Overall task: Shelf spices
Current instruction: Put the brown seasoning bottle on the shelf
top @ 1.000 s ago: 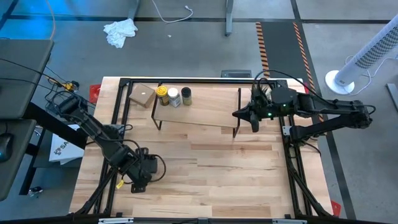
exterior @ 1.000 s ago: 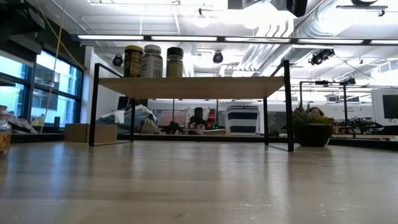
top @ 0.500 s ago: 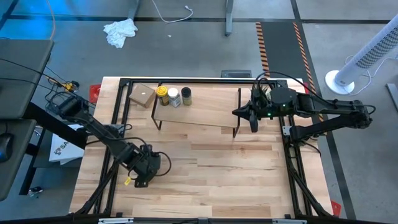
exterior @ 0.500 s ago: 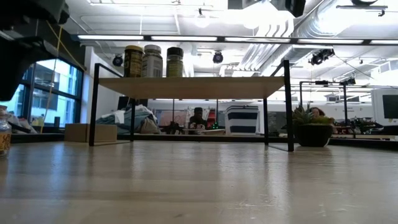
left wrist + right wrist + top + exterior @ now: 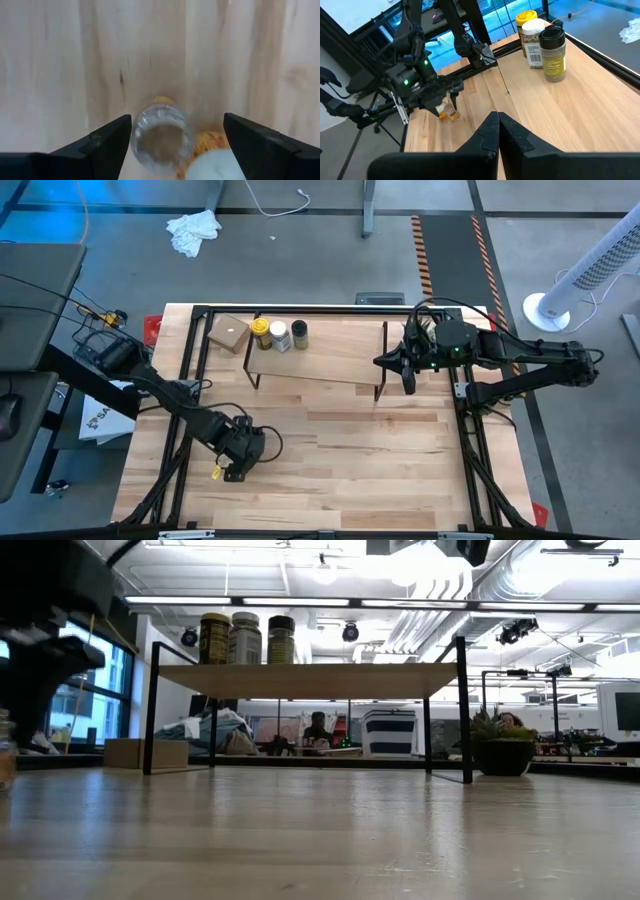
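light-wood tabletop seen from above, shelf set near far edge. three jars lined up on shelf's left end: yellow, white-capped, black-capped. left gripper poised over small clear jar on tabletop, fingers spread wide either side. right gripper parked at shelf's right end, fingers pressed together, empty. cardboard box placed beside shelf.

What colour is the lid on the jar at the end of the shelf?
Yellow. The yellow-lidded jar shows best in the right wrist view, beside the white-capped one.
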You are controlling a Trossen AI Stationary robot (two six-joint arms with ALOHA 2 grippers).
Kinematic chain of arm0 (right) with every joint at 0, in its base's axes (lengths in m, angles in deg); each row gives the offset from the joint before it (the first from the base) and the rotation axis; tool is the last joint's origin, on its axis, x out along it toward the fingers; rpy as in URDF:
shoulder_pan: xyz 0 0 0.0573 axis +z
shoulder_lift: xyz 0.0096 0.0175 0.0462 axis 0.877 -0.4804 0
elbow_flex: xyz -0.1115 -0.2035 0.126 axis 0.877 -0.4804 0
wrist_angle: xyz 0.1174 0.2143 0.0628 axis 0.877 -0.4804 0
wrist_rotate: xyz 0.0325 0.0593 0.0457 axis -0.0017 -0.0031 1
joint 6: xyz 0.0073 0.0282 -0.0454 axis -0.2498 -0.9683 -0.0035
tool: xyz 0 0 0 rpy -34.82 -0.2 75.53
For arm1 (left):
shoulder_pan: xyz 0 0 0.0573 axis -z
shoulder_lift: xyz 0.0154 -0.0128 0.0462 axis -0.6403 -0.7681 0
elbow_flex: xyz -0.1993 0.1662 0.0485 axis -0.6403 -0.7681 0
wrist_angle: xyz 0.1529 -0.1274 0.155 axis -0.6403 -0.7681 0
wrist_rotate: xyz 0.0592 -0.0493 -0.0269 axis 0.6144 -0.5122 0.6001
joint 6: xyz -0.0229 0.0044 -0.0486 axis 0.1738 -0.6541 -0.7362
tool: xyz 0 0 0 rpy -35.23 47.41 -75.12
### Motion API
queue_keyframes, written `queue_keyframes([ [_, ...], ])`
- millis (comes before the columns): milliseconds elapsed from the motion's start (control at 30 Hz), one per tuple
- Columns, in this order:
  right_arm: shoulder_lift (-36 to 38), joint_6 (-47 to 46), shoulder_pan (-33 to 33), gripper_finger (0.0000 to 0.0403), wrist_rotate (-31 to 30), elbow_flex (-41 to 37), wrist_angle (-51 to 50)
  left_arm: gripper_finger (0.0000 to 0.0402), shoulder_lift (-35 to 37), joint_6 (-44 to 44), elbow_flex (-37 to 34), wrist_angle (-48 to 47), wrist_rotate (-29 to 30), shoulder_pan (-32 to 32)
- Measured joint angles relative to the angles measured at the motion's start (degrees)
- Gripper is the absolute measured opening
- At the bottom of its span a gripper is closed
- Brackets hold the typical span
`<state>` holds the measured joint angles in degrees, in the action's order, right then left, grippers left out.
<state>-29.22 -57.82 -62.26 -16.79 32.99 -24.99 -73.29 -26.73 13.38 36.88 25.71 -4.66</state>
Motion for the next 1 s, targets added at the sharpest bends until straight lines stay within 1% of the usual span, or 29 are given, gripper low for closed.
queue_keyframes([
  [267, 0.0, 0.0, 0.0, 0.0, 0.0, 0.0, -0.2, 0.0312, -8.3, 1.6, 0.0, 0.9, 0.1, 0.0],
  [400, 0.0, 0.0, 0.0, 0.0, 0.0, 0.0, -0.8, 0.0312, -9.6, 2.7, 0.1, 1.5, 0.4, 0.2],
  [500, 0.0, 0.2, 0.0, 0.0, 0.0, 0.0, -1.3, 0.0306, -9.7, 3.1, 0.1, 2.0, 1.7, 0.3],
  [567, 0.0, 0.2, 0.0, 0.0, 0.0, 0.0, -1.6, 0.0285, -9.7, 3.3, 0.1, 2.1, 2.2, 0.3],
  [600, 0.0, 0.2, 0.0, 0.0, 0.0, 0.0, -1.7, 0.0266, -9.7, 3.3, 0.1, 2.1, 2.4, 0.3],
  [667, 0.0, 0.2, 0.0, 0.0, 0.0, 0.0, -1.8, 0.0208, -9.8, 4.6, 1.2, 0.1, 3.4, 0.2],
  [700, 0.1, 0.2, 0.0, 0.0, 0.0, 0.0, -1.8, 0.0177, -9.7, 5.8, 2.2, -2.2, 4.2, 0.0],
  [800, 0.4, 0.1, 0.0, 0.0, 0.4, 0.0, -1.8, 0.0178, -7.5, 10.0, 7.9, -8.1, 4.4, -1.1],
  [867, 0.7, -0.3, 0.0, 0.0, 1.0, 0.0, -1.7, 0.0178, -5.3, 13.3, 13.6, -11.7, 4.3, -2.9],
  [900, 1.2, -0.7, 0.0, 0.0, 1.1, 0.0, -1.9, 0.0178, -4.1, 15.3, 17.1, -13.9, 5.4, -4.2],
  [1000, 2.7, -1.5, 0.0, 0.0, 1.1, 0.0, -1.8, 0.0178, -2.3, 24.6, 29.0, -16.9, 14.4, -9.6],
])
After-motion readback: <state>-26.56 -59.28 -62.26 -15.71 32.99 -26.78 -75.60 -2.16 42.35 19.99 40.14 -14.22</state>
